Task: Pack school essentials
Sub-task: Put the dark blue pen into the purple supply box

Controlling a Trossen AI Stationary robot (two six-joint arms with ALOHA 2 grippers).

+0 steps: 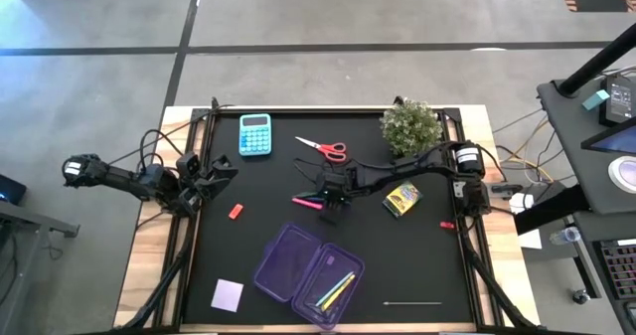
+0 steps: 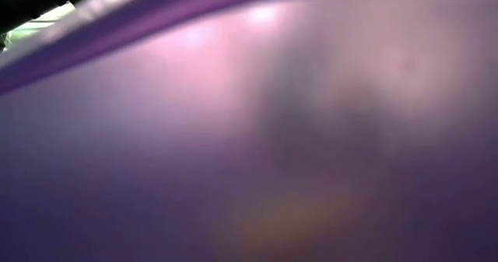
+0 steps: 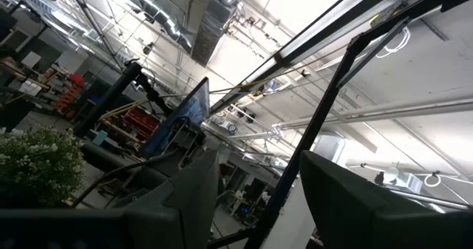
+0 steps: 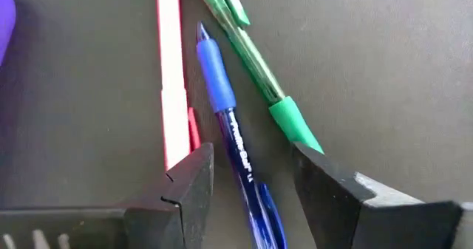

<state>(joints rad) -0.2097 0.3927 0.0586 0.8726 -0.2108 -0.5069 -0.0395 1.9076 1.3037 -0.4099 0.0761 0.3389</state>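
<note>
Blue pen (image 4: pixel 235 142) between open right tool (image 4: pixel 251 182) fingers

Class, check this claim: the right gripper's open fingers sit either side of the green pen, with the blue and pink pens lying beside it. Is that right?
Not quite. In the right wrist view, the right gripper has its open fingers either side of the blue pen; the green pen and the pink pen lie beside it.
</note>
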